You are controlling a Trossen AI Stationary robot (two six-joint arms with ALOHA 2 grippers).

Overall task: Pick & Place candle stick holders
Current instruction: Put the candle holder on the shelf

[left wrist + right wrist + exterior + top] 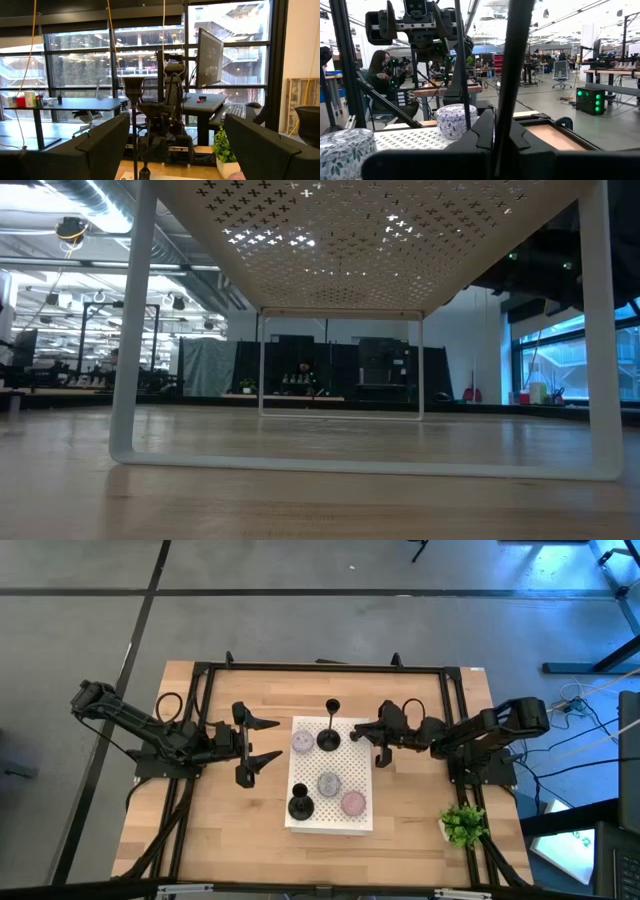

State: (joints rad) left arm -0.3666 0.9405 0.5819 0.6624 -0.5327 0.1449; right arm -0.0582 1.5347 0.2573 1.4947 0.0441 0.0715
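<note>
Candle stick holder [329, 737] upright on white perforated tray [360, 815], stem vertical, cup up, clamped in right gripper [357, 732]. Left gripper [268, 740] beside tray, fingers apart, empty.

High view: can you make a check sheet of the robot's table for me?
Surface: wooden table, with a white holed stand in the middle.
Job's things: two candle stick holders on the stand; third holder gripped by its stem.
Clutter: three patterned tins, small plant.
Pincers: left pincer open beside the stand; right pincer shut on the third holder.
Cables: bundle right of the table.
Surroundings: seated person, desks.
</note>
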